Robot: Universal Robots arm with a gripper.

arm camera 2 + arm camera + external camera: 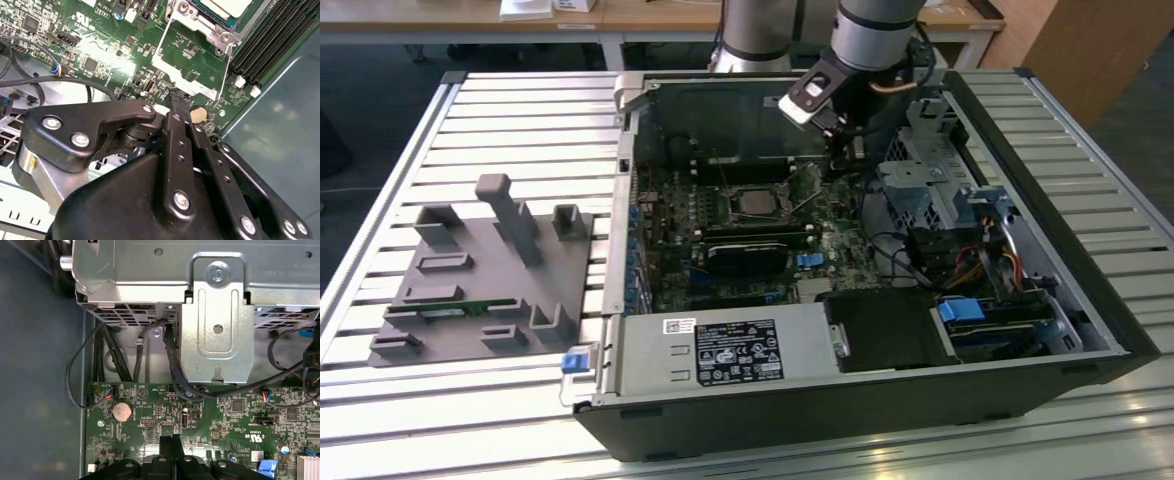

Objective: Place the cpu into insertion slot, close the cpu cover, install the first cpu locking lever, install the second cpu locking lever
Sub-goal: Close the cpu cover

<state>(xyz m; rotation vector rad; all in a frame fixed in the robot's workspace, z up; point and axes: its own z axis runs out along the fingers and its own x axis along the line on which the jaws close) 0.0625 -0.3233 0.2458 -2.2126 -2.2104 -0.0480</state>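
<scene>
Pincer (172,440) fingers pressed together, nothing between them. Tip low over green motherboard (150,405); coin cell (121,411) just beside it. Cpu (220,5) near the tip, seated in insertion slot (730,203). Cpu cover (202,22) stands open beside it.

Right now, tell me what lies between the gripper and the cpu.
In the second wrist view, green motherboard with small chips, then a silver metal frame, separates the gripper from the cpu.
</scene>
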